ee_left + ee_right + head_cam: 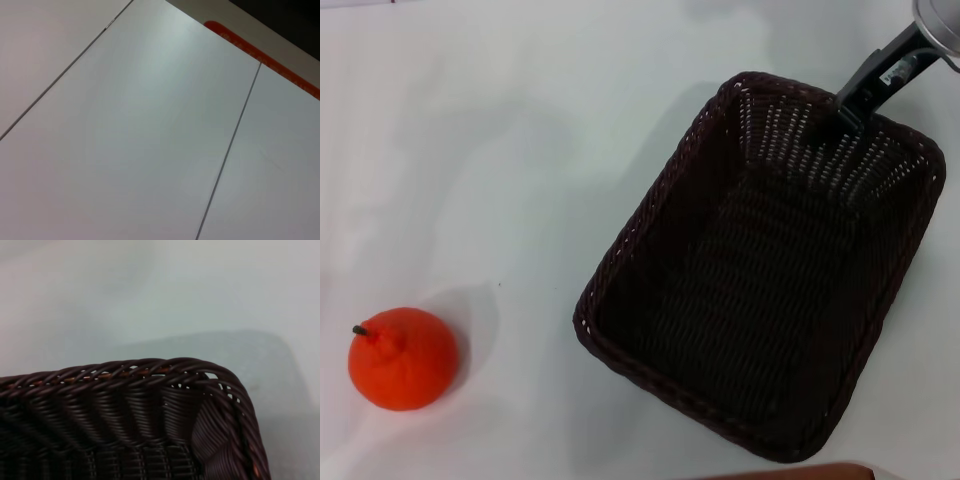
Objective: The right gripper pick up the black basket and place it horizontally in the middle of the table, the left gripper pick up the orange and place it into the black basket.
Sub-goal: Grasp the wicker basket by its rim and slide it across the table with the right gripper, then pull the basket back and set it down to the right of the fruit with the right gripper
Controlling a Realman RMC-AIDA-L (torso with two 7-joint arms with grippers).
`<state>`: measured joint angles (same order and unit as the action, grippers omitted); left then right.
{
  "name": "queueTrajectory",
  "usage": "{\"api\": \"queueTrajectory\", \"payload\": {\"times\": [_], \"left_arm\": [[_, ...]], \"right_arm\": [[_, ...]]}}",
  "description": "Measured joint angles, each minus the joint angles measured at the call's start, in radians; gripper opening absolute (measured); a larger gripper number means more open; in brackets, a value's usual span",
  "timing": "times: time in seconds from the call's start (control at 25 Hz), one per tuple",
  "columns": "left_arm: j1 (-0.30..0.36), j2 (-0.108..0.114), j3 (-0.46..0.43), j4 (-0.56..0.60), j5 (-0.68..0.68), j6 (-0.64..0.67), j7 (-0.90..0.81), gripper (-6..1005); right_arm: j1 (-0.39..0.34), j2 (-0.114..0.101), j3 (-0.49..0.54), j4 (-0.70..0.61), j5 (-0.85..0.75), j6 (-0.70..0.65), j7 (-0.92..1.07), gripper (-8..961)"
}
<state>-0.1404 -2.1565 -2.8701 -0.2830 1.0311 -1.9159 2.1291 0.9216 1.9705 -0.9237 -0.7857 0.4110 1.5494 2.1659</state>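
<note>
black basket [760,275]: woven wicker, rectangular | orange [402,358]: bumpy, round | right tool [852,108]: at rim, grip unclear

only the right arm shows in the head view: it reaches in from the far right corner, a silver wrist part at the picture's edge. from it the right gripper [865,95] slants down and toward the robot's left, one slim black finger with a small white label. the left gripper is out of view.
</note>
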Motion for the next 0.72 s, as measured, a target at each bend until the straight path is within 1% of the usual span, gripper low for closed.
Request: {"api": "queueTrajectory", "payload": {"times": [0.16,0.2,0.24,0.28,0.36,0.4,0.52,0.72], "left_arm": [[0.006,0.002,-0.001,0.000,0.000,0.000,0.000,827],[0.008,0.003,-0.002,-0.001,0.000,0.000,0.000,826],[0.009,0.003,-0.003,-0.001,0.000,0.002,0.000,826],[0.009,0.003,-0.003,-0.001,0.000,0.004,0.000,826],[0.007,0.003,-0.002,-0.001,0.000,0.010,0.000,826],[0.006,0.003,-0.001,-0.001,0.000,0.012,0.000,826],[-0.001,0.004,0.000,-0.001,0.000,0.018,0.000,825],[-0.004,0.004,0.001,-0.001,0.000,0.037,0.000,824]], "right_arm": [[-0.005,-0.007,0.035,0.005,0.003,0.027,0.016,287],[-0.007,-0.009,0.061,0.005,0.005,0.038,0.017,255],[-0.012,-0.014,0.117,0.005,0.011,0.057,0.015,222],[-0.012,-0.014,0.117,0.005,0.011,0.057,0.015,211],[-0.017,-0.020,0.189,0.003,0.034,0.071,0.020,188],[-0.024,-0.028,0.233,0.001,0.058,0.081,0.027,177],[-0.046,-0.048,0.316,0.003,0.129,0.098,0.038,164],[-0.122,-0.072,0.418,0.034,0.302,0.086,0.061,161]]}}
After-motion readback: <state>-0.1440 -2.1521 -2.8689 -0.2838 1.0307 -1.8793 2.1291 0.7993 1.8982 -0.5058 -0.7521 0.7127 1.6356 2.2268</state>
